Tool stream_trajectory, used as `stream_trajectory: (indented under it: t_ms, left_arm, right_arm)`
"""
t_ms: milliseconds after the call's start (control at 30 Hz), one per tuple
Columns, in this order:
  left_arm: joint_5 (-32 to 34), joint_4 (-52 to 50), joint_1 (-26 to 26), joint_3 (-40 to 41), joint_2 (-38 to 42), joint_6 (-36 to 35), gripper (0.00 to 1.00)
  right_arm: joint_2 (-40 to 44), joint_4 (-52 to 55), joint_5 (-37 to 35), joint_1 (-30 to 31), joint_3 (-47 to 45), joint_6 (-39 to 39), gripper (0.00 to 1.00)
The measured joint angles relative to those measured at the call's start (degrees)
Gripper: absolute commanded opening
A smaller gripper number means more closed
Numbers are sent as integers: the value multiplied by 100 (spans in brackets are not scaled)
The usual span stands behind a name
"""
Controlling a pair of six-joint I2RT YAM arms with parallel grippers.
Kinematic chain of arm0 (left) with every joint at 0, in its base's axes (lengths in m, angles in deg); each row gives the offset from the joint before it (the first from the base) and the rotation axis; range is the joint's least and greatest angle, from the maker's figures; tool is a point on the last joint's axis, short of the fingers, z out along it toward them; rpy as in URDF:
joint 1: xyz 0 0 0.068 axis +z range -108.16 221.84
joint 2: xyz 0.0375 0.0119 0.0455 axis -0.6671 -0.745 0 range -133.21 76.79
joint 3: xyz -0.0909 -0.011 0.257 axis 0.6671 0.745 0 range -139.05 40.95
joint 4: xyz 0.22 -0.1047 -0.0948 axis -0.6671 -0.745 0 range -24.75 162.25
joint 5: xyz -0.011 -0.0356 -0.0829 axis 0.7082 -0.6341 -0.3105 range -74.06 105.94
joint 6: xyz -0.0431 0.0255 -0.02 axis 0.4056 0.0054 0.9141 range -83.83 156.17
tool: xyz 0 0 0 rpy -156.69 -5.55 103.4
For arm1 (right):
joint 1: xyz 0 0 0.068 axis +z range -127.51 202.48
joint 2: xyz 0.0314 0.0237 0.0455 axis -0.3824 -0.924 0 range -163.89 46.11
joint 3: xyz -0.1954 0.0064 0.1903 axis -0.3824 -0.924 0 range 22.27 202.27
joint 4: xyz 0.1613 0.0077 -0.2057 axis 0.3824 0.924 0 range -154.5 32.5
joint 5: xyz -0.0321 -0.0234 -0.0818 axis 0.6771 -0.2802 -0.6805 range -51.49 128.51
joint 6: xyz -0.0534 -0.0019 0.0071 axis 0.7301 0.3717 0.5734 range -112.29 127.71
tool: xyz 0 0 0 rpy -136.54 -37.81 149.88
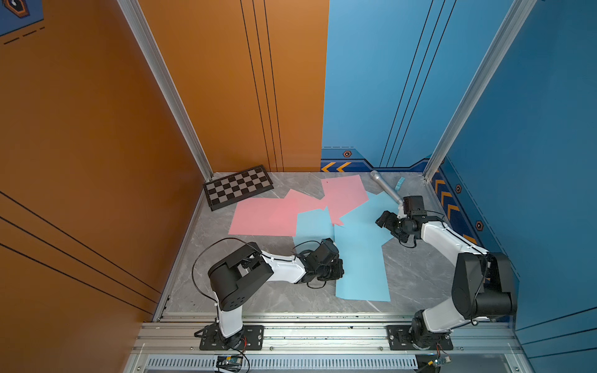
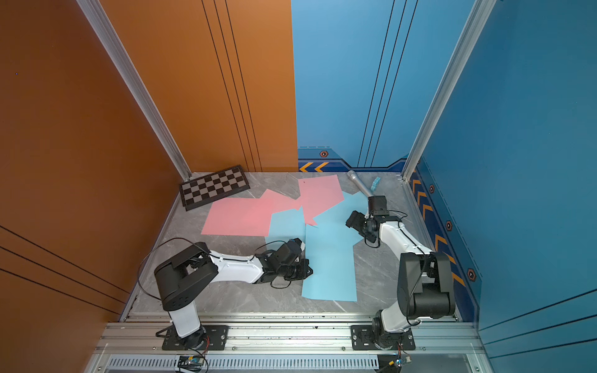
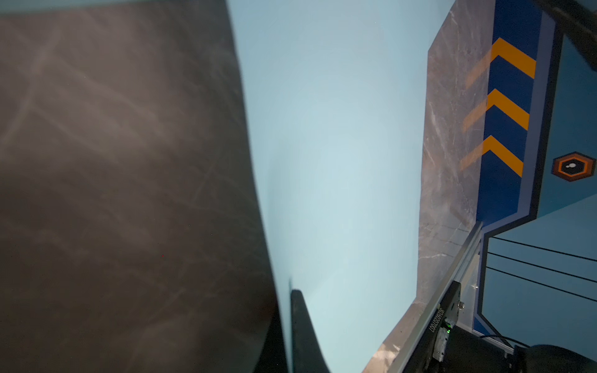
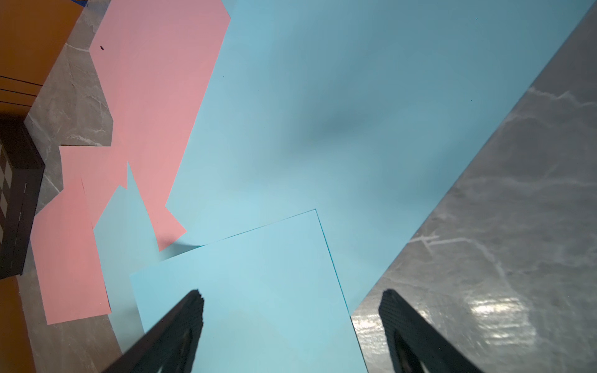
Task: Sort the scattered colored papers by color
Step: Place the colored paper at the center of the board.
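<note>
Several colored papers lie overlapping on the grey table. Pink sheets point(image 1: 263, 216) point(image 1: 344, 193) lie toward the back left and light-blue sheets point(image 1: 361, 268) point(image 1: 365, 213) toward the middle and right. My left gripper point(image 1: 336, 273) point(image 2: 305, 269) sits at the left edge of the front light-blue sheet and is shut on it. In the left wrist view that sheet point(image 3: 339, 161) runs edge-on between the closed fingers point(image 3: 303, 323). My right gripper point(image 1: 382, 222) point(image 4: 292, 300) hovers open above the light-blue sheets point(image 4: 258, 290), nothing between its fingers point(image 4: 190, 310).
A black-and-grey checkered board point(image 1: 238, 186) lies at the back left corner. A silver cylinder point(image 1: 386, 187) and a small light-blue block point(image 1: 400, 183) lie at the back right, just behind my right wrist. Walls close three sides, and a metal rail point(image 1: 323, 332) runs along the front.
</note>
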Motion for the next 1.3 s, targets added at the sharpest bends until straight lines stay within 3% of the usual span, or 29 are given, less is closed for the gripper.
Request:
stream_trajectory:
  t_ms: [267, 400, 600, 633, 1000, 1167, 1300]
  left_arm:
    - [61, -4, -94, 208, 205, 127, 2]
    - [81, 70, -107, 219, 240, 140, 42]
    - [151, -31, -142, 249, 511, 101, 67]
    - [153, -103, -144, 249, 566, 61, 100]
    - [984, -2533, -321, -636, 1425, -761, 98]
    - [1259, -3101, 90, -1419, 1421, -1670, 98]
    - [1272, -3161, 544, -2514, 824, -2662, 98]
  right_arm:
    - [-105, -74, 0, -35, 0, -52, 88]
    - [-107, -111, 0, -116, -2, -101, 88]
    - [-105, -212, 4, -240, -22, -142, 89]
    - [-107, -221, 4, -260, -33, -146, 89]
    - [-105, -374, 98, -455, -282, -269, 89]
    - [-105, -535, 201, -608, -520, -380, 89]
    - [-105, -658, 291, -719, -697, -463, 89]
